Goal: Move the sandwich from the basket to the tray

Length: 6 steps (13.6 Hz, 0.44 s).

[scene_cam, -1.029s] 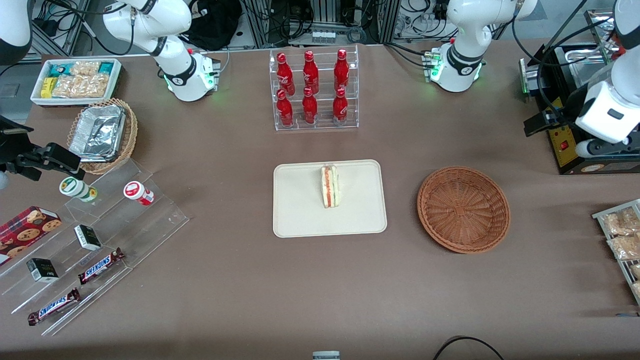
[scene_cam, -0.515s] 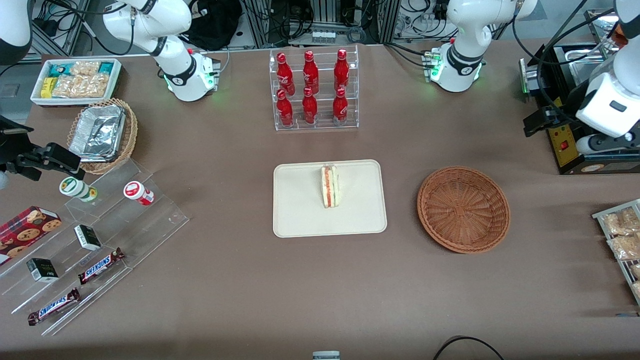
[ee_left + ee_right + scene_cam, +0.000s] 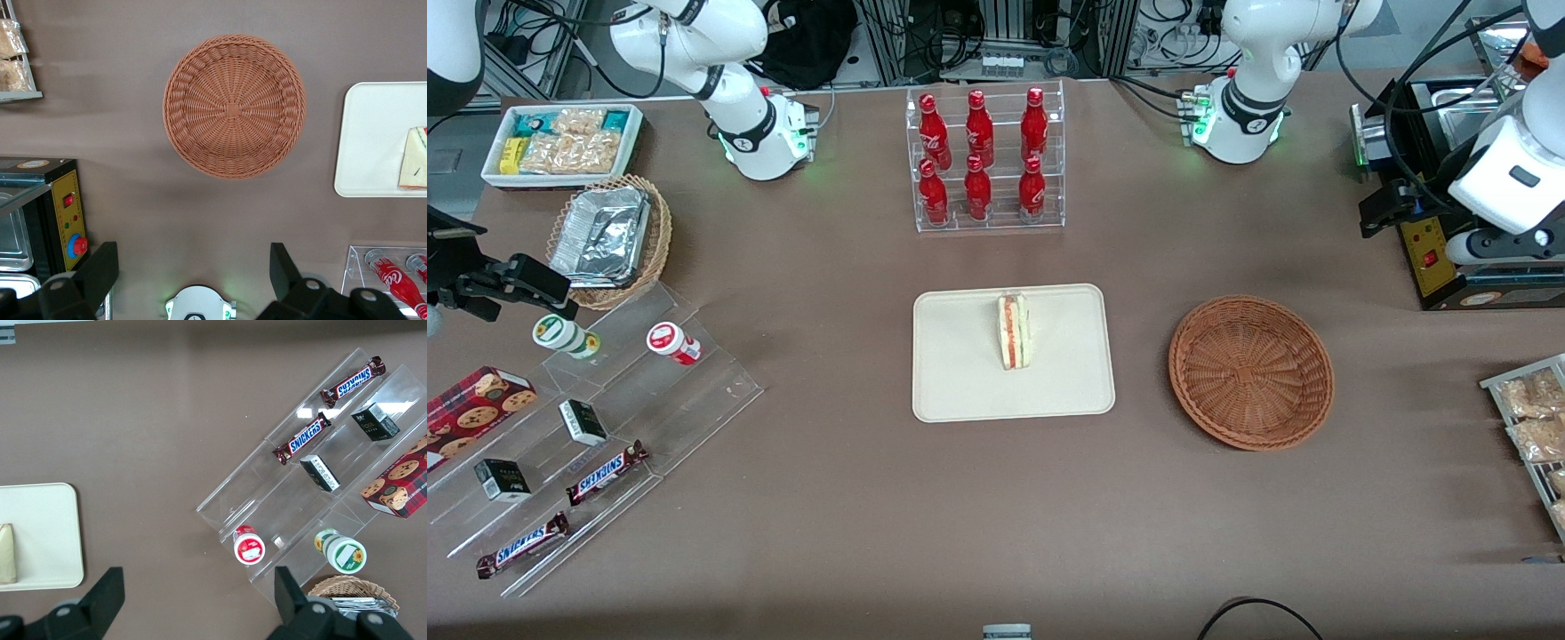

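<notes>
The gripper [image 3: 193, 280] is seen spread wide with nothing held, its two dark fingers [image 3: 100, 270] standing well apart above bare tablecloth. In the front view it hangs high at the right edge of the frame, over the black appliance [image 3: 1432, 240] and well clear of the basket [image 3: 1251, 372].

The basket is seen to be empty in both views. The sandwich [image 3: 1014, 332] is found on the tray [image 3: 960, 373] at the frame's centre, standing on its edge in the tray's upper half, with the orange-red and green filling turned up. The placing is therefore judged to be done.

The sandwich is judged to be light, soft and easily crushed; were it to be gripped again, it would best be taken gently across the two flat bread faces, near the middle, so that the layers are not pulled apart.

Open cloth is left between tray and basket. The bottle rack [image 3: 985, 160] stands just above the tray's upper rim in the frame, and the snack rack [image 3: 1534, 427] lies near the right edge, so room is tightest there.
</notes>
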{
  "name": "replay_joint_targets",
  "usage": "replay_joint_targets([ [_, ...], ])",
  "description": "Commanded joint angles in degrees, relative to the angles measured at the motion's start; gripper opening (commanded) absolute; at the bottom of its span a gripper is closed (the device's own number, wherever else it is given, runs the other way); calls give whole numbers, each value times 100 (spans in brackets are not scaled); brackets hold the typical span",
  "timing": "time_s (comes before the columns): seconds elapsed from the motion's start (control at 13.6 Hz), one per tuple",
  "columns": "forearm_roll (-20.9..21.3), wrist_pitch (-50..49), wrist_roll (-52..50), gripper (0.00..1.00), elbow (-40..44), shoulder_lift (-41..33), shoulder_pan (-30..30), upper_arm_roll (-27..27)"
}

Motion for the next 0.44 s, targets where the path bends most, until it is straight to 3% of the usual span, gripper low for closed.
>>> replay_joint_targets([
  [0.0,39,13,-60,100,-97,-144,70,54],
  [0.37,57,40,-24,100,18,-100,70,72],
])
